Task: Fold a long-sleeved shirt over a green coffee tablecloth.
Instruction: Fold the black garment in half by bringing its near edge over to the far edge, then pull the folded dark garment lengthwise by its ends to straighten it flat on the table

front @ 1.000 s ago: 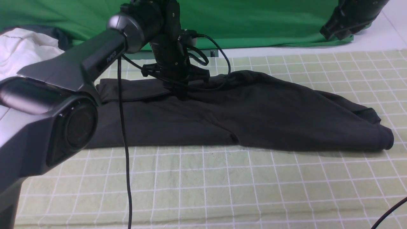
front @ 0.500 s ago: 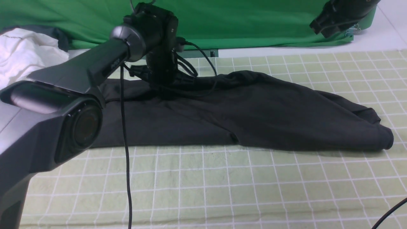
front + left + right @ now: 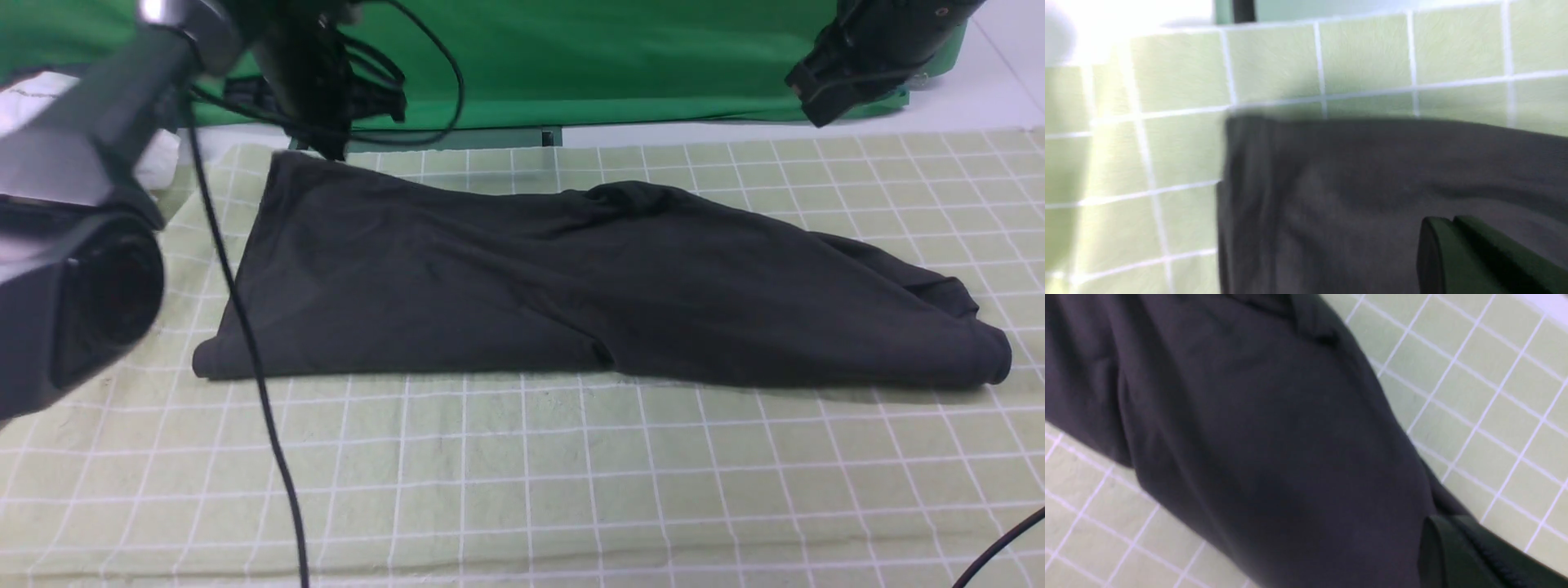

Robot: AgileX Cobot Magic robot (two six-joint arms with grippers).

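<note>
The black long-sleeved shirt [image 3: 571,286] lies folded into a long band across the green coffee tablecloth [image 3: 571,474], its print hidden. Its left end spreads flat to a far-left corner; its right end is bunched. My left gripper [image 3: 331,147] hangs just above that far-left corner. In the left wrist view it [image 3: 1447,222] is shut, no cloth shows between the fingers, and the shirt [image 3: 1372,171] lies below. My right gripper [image 3: 808,90] is raised at the far right, clear of the cloth. The right wrist view shows it [image 3: 1437,520] shut and empty over the shirt [image 3: 1249,437].
A deep-green backdrop [image 3: 620,57] hangs behind the table. A white garment [image 3: 33,86] shows at the far left behind my left arm. The left arm's black cable [image 3: 245,343] hangs across the shirt's left end. Another cable [image 3: 1004,539] crosses the near right corner.
My left arm has swung up, back and to the left. The flap that lay doubled over the shirt's left part now lies spread out to the far-left corner. The right gripper drifted slightly left.
</note>
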